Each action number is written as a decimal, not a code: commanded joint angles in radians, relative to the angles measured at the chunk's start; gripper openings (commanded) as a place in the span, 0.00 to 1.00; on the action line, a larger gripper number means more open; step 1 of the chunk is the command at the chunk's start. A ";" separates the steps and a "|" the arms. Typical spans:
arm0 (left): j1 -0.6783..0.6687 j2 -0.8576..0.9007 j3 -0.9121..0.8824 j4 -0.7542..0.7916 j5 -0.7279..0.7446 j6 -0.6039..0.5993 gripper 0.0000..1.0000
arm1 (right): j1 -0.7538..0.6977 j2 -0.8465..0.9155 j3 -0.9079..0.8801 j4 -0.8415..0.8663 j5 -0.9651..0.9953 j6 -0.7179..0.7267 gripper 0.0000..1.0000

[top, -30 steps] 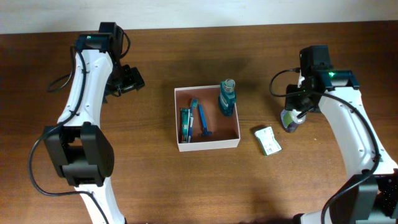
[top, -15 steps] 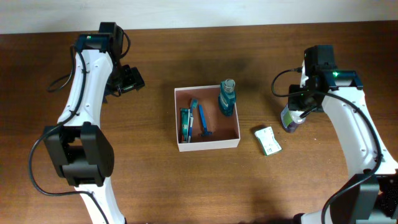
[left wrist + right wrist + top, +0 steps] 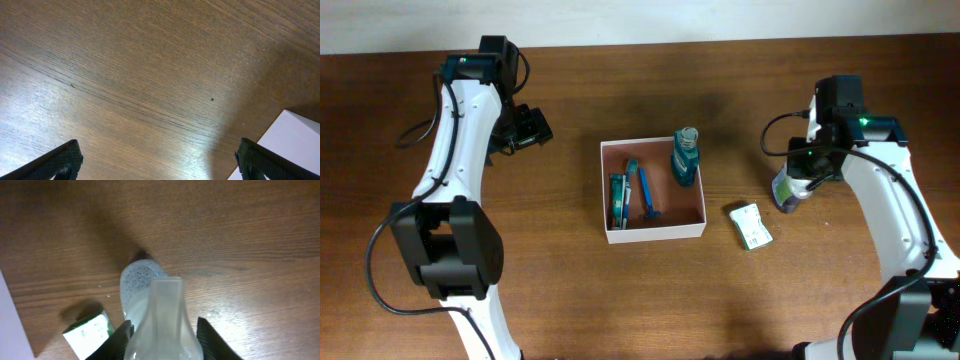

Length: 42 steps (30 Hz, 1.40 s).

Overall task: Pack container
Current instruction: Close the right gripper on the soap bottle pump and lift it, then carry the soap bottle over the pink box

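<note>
At centre of overhead view: the container [image 3: 654, 233], open-topped, w/ a teal bottle [image 3: 686, 158] in its upper-right corner, plus a blue razor [image 3: 646, 196] and a green pack [image 3: 618, 200] lying at its left side. Just right of it, a small green-white box [image 3: 751, 225] on the table [image 3: 570, 290]; further right, a clear bottle [image 3: 786, 192] under the right gripper [image 3: 798, 178], fingers [image 3: 119, 342] flanking both sides (clamped or merely close, cannot tell). Upper left of frame: left gripper [image 3: 527, 130], jaws spread wide and released, well apart from the container.
</note>
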 commanded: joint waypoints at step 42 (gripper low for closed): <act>0.000 -0.028 0.012 0.000 -0.011 0.002 0.99 | 0.157 -0.335 0.091 -0.150 -0.136 0.023 0.18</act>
